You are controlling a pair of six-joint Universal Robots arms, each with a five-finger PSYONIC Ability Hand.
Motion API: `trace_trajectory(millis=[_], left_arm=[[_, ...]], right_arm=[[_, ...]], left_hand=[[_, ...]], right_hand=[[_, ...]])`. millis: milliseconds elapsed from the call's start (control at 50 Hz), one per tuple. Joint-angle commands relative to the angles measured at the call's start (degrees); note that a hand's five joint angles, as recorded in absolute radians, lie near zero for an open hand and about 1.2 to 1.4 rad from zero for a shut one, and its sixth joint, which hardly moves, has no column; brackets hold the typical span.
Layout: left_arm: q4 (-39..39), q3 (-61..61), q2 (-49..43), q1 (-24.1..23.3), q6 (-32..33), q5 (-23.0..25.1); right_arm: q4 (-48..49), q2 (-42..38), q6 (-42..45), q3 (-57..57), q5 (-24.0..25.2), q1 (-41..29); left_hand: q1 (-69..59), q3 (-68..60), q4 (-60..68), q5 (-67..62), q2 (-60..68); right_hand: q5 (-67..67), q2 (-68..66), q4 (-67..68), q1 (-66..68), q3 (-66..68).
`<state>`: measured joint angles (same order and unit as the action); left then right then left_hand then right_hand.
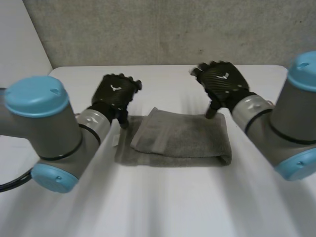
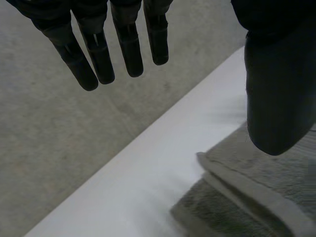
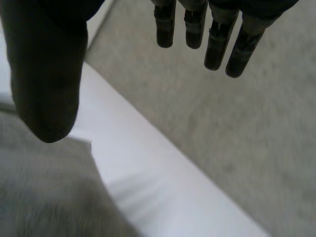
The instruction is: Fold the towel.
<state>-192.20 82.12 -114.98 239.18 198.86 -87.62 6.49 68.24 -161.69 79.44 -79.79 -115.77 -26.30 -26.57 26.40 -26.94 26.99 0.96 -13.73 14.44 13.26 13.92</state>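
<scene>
At the middle of the white table (image 1: 163,207) you have the grey terry-cloth towel (image 1: 180,140), lying flat and folded into a long band that runs left to right. Its upper layer stops short of the left end, and that edge slants, so a strip of the lower layer shows there. A small white label (image 1: 114,140) sticks out at the towel's left edge.

Your left hand (image 1: 116,91) hangs over the towel's far left corner. Its wrist view shows you the fingers (image 2: 131,54) straight and released, well apart from the thumb (image 2: 279,98), with nothing held. The layered corner of the cloth lies below the thumb.

Your right hand (image 1: 224,81) hangs over the far right corner, with its thumb pointing down at the towel's far edge. Whether the tip touches the cloth cannot be told. Its fingers (image 3: 217,47) are likewise straight and released, grasping nothing.

Beyond the table's far edge you see grey speckled concrete (image 1: 163,29).
</scene>
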Motion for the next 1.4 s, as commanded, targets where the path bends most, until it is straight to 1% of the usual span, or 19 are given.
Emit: trace_trajectory(millis=[20, 160, 220, 320, 440, 480, 500, 540, 560, 580, 600, 620, 640, 820, 920, 1020, 1160, 1360, 1400], left_arm=[[0.5, -2.3, -6.1, -3.5, 0.5, 0.6], [0.7, -4.1, -11.7, -5.5, 2.0, 0.6], [0.6, -4.5, -12.6, -5.6, 3.0, 0.5], [0.6, -6.2, -16.4, -5.7, 7.9, 0.1], [0.4, -6.5, -17.7, -5.7, 9.4, -0.2], [0.2, -6.9, -18.2, -5.5, 9.4, -0.3], [0.2, -6.9, -18.2, -5.5, 9.4, -0.3], [0.2, -7.4, -18.3, -5.5, 9.3, -0.4], [0.2, -7.4, -18.3, -5.5, 9.3, -0.4], [0.2, -7.4, -18.3, -5.5, 9.2, -0.4], [0.2, -7.4, -18.3, -5.5, 9.2, -0.4], [0.2, -7.3, -18.0, -5.5, 9.1, -0.6], [0.2, -7.1, -17.6, -5.5, 8.9, -1.3], [0.5, -3.5, -14.0, -5.6, 9.0, -4.8], [-1.4, 5.7, -6.9, -4.7, 9.7, -4.9], [-4.2, 11.6, -4.3, -3.9, 9.9, -4.8], [-6.1, 13.6, -4.5, -4.2, 9.9, -5.2], [-5.6, 14.3, -4.6, -4.4, 9.9, -5.3], [-5.6, 14.2, -4.5, -4.4, 9.9, -5.3]], right_arm=[[-5.8, 1.6, 0.4, 5.7, 2.3, 5.5], [-5.2, 2.1, 0.1, 12.7, 5.0, 7.8], [-4.7, 2.1, 0.1, 13.7, 5.0, 7.8], [-2.8, 2.0, 0.2, 16.4, 5.0, 7.8], [-1.5, 2.0, 0.2, 17.7, 4.8, 7.8], [-0.3, 1.9, 0.4, 18.2, 4.6, 7.8], [-0.3, 1.9, 0.4, 18.2, 4.6, 7.8], [-0.1, 1.5, 0.7, 18.6, 4.5, 7.5], [-0.1, 1.5, 0.7, 18.6, 4.5, 7.5], [0.0, 1.4, 0.7, 18.6, 4.4, 7.1], [0.0, 1.4, 0.7, 18.6, 4.4, 7.1], [0.1, 1.3, 0.8, 18.6, 4.4, 7.0], [0.4, 1.3, 0.8, 18.6, 4.2, 7.0], [1.4, 1.7, 0.8, 19.2, 2.4, 7.1], [2.2, 2.5, 0.7, 20.7, 2.5, 7.4], [2.2, 2.3, 0.6, 20.8, 2.7, 7.3], [2.1, 1.5, 0.6, 21.1, 2.6, 6.6], [2.8, 0.9, 0.8, 22.4, 3.0, 7.4], [2.9, -0.2, 0.8, 22.4, 2.9, 7.4]], left_hand=[[1.5, 1.7, -1.5, 12.1, -2.1], [-1.7, -1.5, 1.6, 8.9, 1.0], [-2.3, -2.0, 2.2, 8.4, 1.6], [-3.1, -2.8, 3.0, 7.6, 2.4], [-6.1, -5.8, 6.0, 4.5, 5.4], [-17.1, -16.9, 17.1, -6.5, 16.5], [-17.2, -16.9, 17.1, -6.6, 16.5], [-35.0, -34.7, 34.9, -24.3, 34.3], [-35.1, -34.8, 35.0, -24.4, 34.4], [-43.0, -42.8, 42.9, -32.4, 42.4], [-43.1, -42.9, 43.0, -32.5, 42.4], [-52.0, -51.7, 51.9, -41.3, 51.3], [-53.7, -53.4, 53.6, -43.0, 53.0], [-53.7, -53.4, 53.6, -43.1, 53.0], [-53.7, -53.4, 53.6, -43.1, 53.0], [-53.7, -53.4, 53.6, -43.1, 53.0], [-53.7, -53.4, 53.6, -43.1, 53.0], [-53.7, -53.4, 53.6, -43.1, 53.0], [-45.2, -44.9, 45.1, -34.6, 44.5]], right_hand=[[-1.0, 3.7, -4.4, -3.3, -3.9], [-1.0, 3.7, -4.4, -3.3, -3.9], [-1.0, 3.7, -4.4, -3.3, -3.9], [-1.0, 3.7, -4.4, -3.3, -3.9], [-1.0, 3.7, -4.4, -3.3, -3.9], [-0.9, 3.6, -4.4, -3.2, -3.8], [-0.9, 3.6, -4.4, -3.2, -3.8], [-0.7, 3.5, -4.2, -3.0, -3.7], [-0.7, 3.5, -4.2, -3.0, -3.7], [-0.7, 3.5, -4.2, -3.0, -3.7], [-0.7, 3.5, -4.2, -3.0, -3.7], [-0.5, 3.3, -4.0, -2.8, -3.5], [-0.4, 3.1, -3.9, -2.7, -3.3], [0.0, 2.8, -3.5, -2.3, -3.0], [0.0, 2.8, -3.5, -2.3, -3.0], [2.3, 0.5, -1.2, 0.0, -0.7], [7.7, -4.9, 4.2, 5.4, 4.7], [12.4, -9.6, 8.9, 10.1, 9.5], [14.4, -11.7, 10.9, 12.1, 11.5]])
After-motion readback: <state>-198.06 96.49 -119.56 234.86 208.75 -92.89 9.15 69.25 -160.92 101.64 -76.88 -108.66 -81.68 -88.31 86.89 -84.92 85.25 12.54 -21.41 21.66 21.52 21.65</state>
